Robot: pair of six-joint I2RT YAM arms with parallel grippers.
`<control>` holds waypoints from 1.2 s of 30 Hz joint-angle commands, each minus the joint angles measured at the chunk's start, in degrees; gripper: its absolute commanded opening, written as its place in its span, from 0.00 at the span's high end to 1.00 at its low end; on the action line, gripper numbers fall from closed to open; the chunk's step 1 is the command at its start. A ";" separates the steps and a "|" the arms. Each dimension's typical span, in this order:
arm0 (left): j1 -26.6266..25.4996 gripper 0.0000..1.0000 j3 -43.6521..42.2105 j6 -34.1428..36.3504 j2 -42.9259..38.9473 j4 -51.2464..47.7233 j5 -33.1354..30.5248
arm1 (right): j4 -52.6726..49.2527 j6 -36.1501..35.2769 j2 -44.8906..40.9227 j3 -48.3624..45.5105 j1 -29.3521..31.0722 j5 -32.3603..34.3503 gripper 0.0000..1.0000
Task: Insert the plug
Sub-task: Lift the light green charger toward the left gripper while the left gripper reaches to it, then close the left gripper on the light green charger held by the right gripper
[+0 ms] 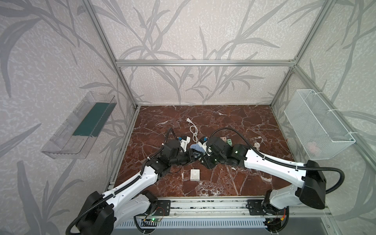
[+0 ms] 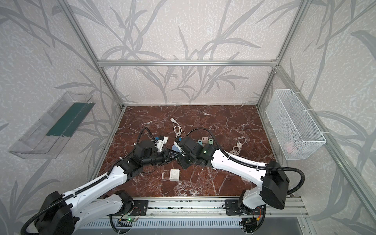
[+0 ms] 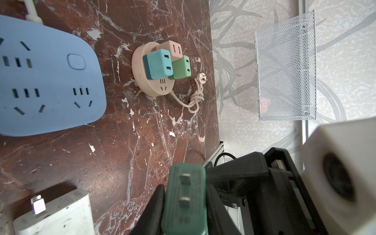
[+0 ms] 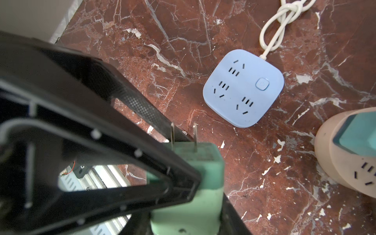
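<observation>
Where left tool [image 3: 185, 195] meets right tool [image 4: 186, 221], both pinch the plug [image 4: 203, 168].

Nothing legible anywhere: the fine print on the face of the green two-pronged plug [image 3: 193, 193] and on the white square adapter [image 3: 61, 215] is too blurred to read.

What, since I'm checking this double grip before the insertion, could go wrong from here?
1. Left tool and right tool both clamp the green plug; if either pulls before the other releases, it may twist or drop.
2. A left tool finger runs alongside the prongs; it might hit the blue power strip first.
</observation>
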 commanded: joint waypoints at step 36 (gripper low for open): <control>8.70 1.00 -12.13 -45.23 11.91 46.89 -0.72 | 42.95 -14.42 -18.74 -24.90 -3.95 10.01 0.19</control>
